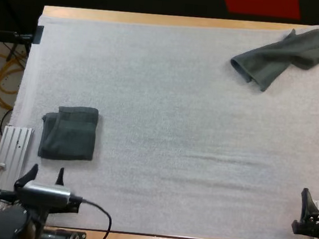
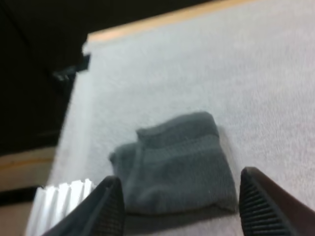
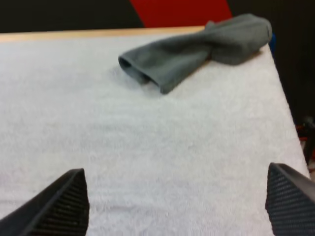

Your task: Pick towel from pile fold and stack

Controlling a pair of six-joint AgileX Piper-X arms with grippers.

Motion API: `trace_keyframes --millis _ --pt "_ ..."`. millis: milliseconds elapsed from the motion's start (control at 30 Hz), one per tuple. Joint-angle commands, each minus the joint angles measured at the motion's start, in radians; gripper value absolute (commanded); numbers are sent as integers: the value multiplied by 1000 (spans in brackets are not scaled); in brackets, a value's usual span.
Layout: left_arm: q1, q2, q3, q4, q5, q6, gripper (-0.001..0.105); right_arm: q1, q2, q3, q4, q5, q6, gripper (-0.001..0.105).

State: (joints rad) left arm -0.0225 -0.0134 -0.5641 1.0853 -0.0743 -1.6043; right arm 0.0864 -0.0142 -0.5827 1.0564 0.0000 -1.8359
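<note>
Left claw [image 1: 46,171] stands wide open and empty, with the folded towel [image 1: 68,133] lying flat just ahead of its fingers on the white mat [image 1: 176,127]. Right claw [image 3: 177,196] is likewise wide open and empty. Crumpled towel [image 1: 283,55] lies well ahead of it, near the mat's far edge.

The right claw [image 3: 174,169] has its two black fingers [image 3: 61,204] standing wide apart with nothing between them, only bare white mat [image 3: 147,137] beneath. Well ahead of the claw, and a little towards its right finger, a dark grey-green towel [image 3: 197,49] lies crumpled in a long loose roll on the mat. Just beyond the towel, the bench [image 3: 74,34] shows as a narrow wooden edge along the mat's far side.
</note>
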Motion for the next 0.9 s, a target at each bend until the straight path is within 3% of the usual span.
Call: trace_keyframes --millis 0,233,867 --pt "3 -139 22 -35 4 -18 50 -1 -39 7 -13 0 -11 72" --pt "3 -139 66 -97 12 -73 50 -1 -38 49 -14 0 -11 72" --pt "3 -139 66 -97 12 -74 50 -1 -38 49 -14 0 -9 72"
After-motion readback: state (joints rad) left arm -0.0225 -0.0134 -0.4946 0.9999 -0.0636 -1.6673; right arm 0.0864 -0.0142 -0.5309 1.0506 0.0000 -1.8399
